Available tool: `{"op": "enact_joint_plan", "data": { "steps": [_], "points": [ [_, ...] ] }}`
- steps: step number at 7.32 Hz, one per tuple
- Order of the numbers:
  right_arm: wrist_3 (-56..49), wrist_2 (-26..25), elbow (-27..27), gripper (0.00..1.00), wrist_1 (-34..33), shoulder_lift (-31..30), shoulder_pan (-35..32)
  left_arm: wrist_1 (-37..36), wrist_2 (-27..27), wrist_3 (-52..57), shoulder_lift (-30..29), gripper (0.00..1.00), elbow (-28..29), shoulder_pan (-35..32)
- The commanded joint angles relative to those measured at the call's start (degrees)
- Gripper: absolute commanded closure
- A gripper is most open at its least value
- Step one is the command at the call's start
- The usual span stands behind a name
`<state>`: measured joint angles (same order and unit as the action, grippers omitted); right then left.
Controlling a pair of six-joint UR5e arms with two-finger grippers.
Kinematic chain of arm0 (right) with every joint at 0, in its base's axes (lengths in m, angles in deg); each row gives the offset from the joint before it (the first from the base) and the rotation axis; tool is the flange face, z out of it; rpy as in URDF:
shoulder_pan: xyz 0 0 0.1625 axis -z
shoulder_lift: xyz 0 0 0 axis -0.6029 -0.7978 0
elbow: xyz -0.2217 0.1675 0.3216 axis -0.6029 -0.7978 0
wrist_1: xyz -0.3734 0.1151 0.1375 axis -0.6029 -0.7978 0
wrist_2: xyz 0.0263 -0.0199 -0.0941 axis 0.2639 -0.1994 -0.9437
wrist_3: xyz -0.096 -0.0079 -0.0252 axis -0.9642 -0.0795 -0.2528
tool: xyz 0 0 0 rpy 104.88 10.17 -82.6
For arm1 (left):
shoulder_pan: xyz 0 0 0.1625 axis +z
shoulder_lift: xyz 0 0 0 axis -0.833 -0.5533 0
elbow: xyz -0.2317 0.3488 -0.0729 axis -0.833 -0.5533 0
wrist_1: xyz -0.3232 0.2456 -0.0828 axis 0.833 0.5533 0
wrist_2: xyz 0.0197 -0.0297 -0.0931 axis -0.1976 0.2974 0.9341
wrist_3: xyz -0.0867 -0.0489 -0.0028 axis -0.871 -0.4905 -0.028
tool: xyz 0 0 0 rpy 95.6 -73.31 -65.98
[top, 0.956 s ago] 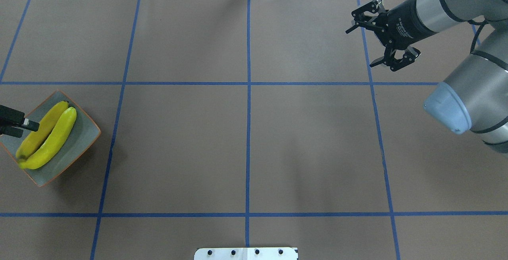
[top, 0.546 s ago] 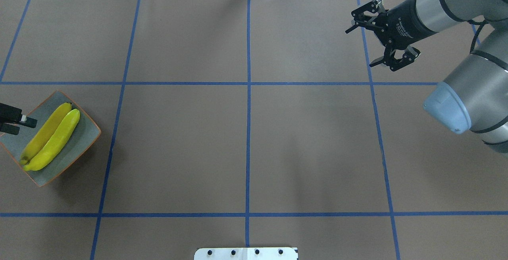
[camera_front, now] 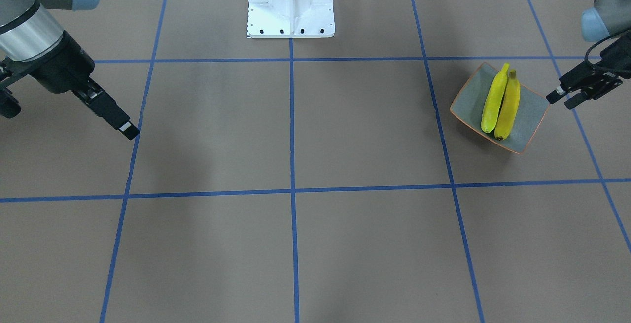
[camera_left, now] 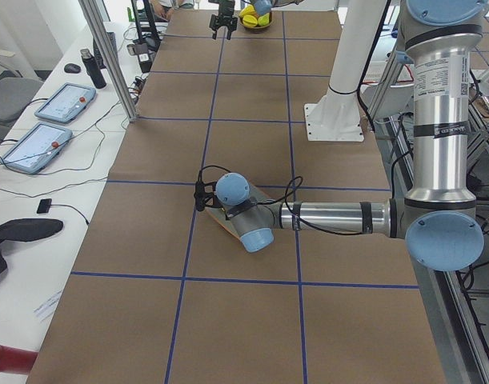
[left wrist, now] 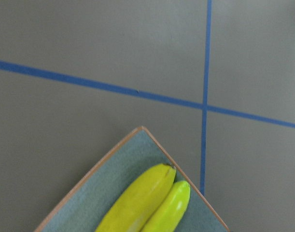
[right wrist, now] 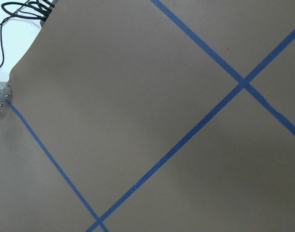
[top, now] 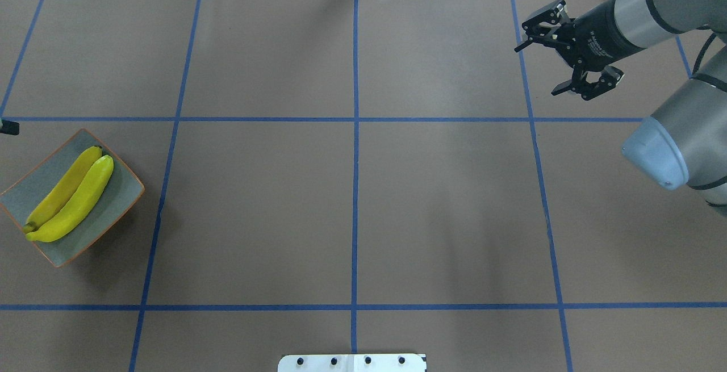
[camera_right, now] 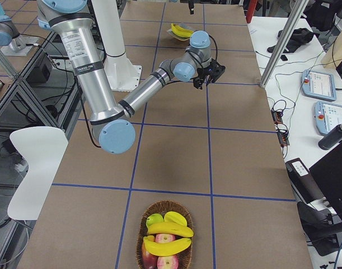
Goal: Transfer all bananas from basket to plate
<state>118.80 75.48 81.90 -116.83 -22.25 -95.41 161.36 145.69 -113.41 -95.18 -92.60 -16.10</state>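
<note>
Big brown table (top: 443, 201) from overhead, and that view misses the fruit basket (camera_right: 166, 204) completely. Only the side cameras catch it. It sits at the table's end on the robot's right, with two yellow bananas in the basket (camera_right: 169, 230) lying across red apples. Paler yellow-green fruit sits behind them; I can't tell what kind.

The right arm (camera_right: 154, 84) stretches out over the far half of the table. The left arm (camera_left: 332, 216) lies low and long, and from the left-end camera it hides most of the plate (top: 113, 207).

The plate is down at the robot's left end, turned corner-on to the grid. The two bananas on the plate (top: 71, 193) lie side by side, touching along their length. The left wrist camera looks straight down on their tips and one plate corner.

The right claw (top: 535, 72) is spread wide, holding nothing, well apart from everything. Overhead shows just a sliver of the left claw (camera_front: 558, 103) at the frame edge. The front camera shows more: fingers apart, empty, just beside the plate's outer corner.

The surface is brown paper gridded with blue tape (top: 355, 190), with a white pedestal (camera_front: 291, 2) at the robot's side. Alongside it, desks carry handheld control tablets (camera_left: 64, 102) and cables, and there's a white chair (camera_right: 39, 168).
</note>
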Motion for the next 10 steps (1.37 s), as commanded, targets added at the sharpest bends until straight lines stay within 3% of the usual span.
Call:
{"op": "enact_joint_plan", "data": {
  "steps": [1,3,6,10],
  "points": [
    [-15.8,-0.1,-0.9,0.0,0.1,-4.6,-4.4,-6.1,-8.2,16.0,0.0,0.02,-0.2,-1.5],
    [-30.1,-0.2,-1.0,0.0,0.2,-10.9,-8.5,-14.3,-10.3,29.3,0.0,0.01,-0.8,-4.9],
    [-49.4,0.0,-3.6,0.0,0.1,-20.5,-16.3,-24.3,-10.2,36.3,-0.1,0.01,-5.1,-5.4],
    [-67.3,-0.3,-17.2,0.0,0.5,-24.1,-25.9,-26.2,-10.1,36.2,0.4,0.01,-8.7,-5.4]
  ]
}}
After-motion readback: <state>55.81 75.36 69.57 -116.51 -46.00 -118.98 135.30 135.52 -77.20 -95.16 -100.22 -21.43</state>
